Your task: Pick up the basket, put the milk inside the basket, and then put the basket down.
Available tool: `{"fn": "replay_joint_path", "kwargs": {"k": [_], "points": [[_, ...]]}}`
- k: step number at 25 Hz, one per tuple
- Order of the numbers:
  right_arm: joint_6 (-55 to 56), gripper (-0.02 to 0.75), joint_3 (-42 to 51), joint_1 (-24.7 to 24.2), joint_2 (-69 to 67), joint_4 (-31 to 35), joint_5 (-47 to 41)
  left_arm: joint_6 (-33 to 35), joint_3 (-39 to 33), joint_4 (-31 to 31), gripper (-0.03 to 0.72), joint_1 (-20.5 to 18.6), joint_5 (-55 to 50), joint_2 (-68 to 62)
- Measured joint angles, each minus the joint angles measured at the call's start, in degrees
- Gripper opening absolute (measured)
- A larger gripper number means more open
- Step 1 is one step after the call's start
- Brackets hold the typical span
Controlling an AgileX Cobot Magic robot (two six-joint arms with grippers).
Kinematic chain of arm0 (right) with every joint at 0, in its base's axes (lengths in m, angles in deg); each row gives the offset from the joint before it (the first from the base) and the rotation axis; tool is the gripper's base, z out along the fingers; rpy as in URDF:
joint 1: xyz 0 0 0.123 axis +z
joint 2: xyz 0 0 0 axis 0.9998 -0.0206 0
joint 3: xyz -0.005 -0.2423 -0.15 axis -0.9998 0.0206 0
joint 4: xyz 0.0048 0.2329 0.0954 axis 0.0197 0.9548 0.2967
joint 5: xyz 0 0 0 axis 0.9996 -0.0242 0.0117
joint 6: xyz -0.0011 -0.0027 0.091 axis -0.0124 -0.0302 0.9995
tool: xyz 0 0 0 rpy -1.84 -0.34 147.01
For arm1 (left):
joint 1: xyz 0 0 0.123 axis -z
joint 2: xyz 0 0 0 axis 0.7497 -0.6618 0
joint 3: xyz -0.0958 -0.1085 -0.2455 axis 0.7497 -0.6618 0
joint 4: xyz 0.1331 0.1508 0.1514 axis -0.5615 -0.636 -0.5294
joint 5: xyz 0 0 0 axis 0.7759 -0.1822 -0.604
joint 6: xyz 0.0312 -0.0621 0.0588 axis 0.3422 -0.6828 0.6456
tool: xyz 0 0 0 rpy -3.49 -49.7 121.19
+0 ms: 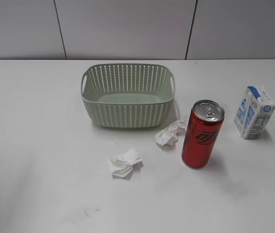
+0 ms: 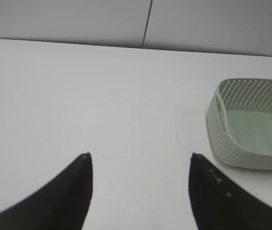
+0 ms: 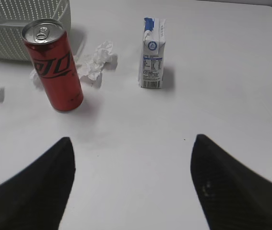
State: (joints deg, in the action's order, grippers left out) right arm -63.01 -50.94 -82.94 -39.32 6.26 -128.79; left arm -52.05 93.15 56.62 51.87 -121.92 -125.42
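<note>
Stage: you are at the very start; judging by how things lie, none of the three steps is done.
Basket (image 1: 127, 95): it sits flat on the table (image 1: 40, 160), toward the back, empty, with both cut-out handles free.
Milk (image 1: 254, 112): it stands upright at the right side, well apart from the basket, with the red can (image 1: 202, 134) between them.
Left gripper (image 2: 139, 157): you have its fingers spread wide over bare table, holding nothing; the basket lies off to its right.
Right gripper (image 3: 132, 138): spread wide too, empty, with the milk ahead of it and slightly right.
Clutter: two crumpled tissues lie in front of the basket, one (image 1: 170, 133) just beside the can, one (image 1: 124, 163) nearer you.
Left to do: lift the basket, load the milk, set the basket down.
</note>
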Motion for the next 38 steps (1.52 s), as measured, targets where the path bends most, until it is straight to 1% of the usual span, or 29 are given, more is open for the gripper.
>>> {"fn": "replay_joint_path", "kwargs": {"k": [2,6,13,17,19,22,26,30,34,38], "points": [[0.00,0.590,0.00,0.00,0.00,0.00,0.00,0.67,3.60,1.19,0.480,0.73,-0.13,-6.45],[0.00,0.590,0.00,0.00,0.00,0.00,0.00,0.97,10.55,1.89,0.480,3.55,-2.05,-17.66],[0.00,0.590,0.00,0.00,0.00,0.00,0.00,0.85,23.05,2.01,0.480,10.63,-6.58,-33.88],[0.00,0.590,0.00,0.00,0.00,0.00,0.00,-1.33,31.06,1.84,0.480,14.23,-9.84,-42.54],[0.00,0.590,0.00,0.00,0.00,0.00,0.00,-2.82,35.79,1.47,0.480,15.57,-11.96,-47.11],[0.00,0.590,0.00,0.00,0.00,0.00,0.00,-5.20,41.07,-0.23,0.480,17.12,-14.62,-52.83],[0.00,0.590,0.00,0.00,0.00,0.00,0.00,-8.12,48.30,-3.51,0.480,18.39,-18.09,-60.61],[0.00,0.590,0.00,0.00,0.00,0.00,0.00,-10.25,53.59,-4.21,0.480,18.50,-20.70,-66.64],[0.00,0.590,0.00,0.00,0.00,0.00,0.00,-12.16,56.60,-4.52,0.480,18.50,-20.49,-70.98],[0.00,0.590,0.00,0.00,0.00,0.00,0.00,-14.67,57.39,-5.41,0.480,18.50,-20.45,-73.47]]}}
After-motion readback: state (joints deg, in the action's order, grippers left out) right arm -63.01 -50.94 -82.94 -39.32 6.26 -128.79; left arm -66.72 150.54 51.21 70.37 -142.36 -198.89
